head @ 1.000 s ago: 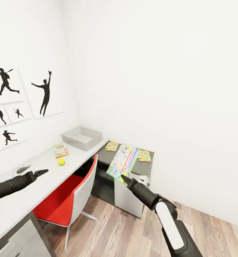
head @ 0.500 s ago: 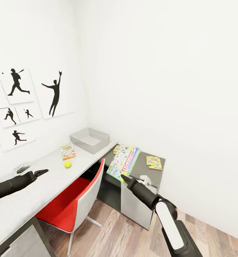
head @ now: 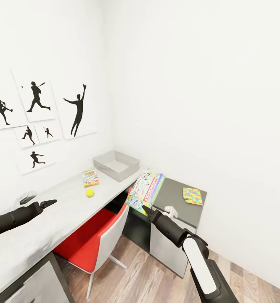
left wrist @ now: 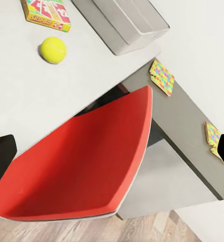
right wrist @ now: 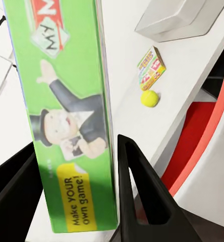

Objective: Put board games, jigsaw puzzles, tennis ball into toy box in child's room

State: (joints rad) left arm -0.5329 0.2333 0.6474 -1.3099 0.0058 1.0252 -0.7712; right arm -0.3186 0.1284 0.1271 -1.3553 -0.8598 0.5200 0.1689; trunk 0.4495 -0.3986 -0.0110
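My right gripper (head: 144,207) is shut on a large green-backed board game (head: 145,189), held upright over the dark table (head: 173,198); the box (right wrist: 66,111) sits between the black fingers (right wrist: 137,186). My left gripper (head: 48,203) hovers open and empty over the pale top (head: 51,219). On that top lie a small board game (head: 91,177) and the tennis ball (head: 90,192), with the grey toy box (head: 116,165) in the corner behind them. Two jigsaw puzzles lie on the dark top. Both jigsaw puzzles (left wrist: 162,76) (left wrist: 213,138) appear in the left wrist view.
A red chair (head: 96,233) with a white back is tucked under the desk between my arms. White walls close the corner, with black silhouette posters (head: 39,118) on the left one. Wood-plank floor (head: 157,277) lies below.
The whole view has swung, so the desk and posters sit further right in the picture. Both arms keep their place in the picture, and the right gripper still holds the board game.
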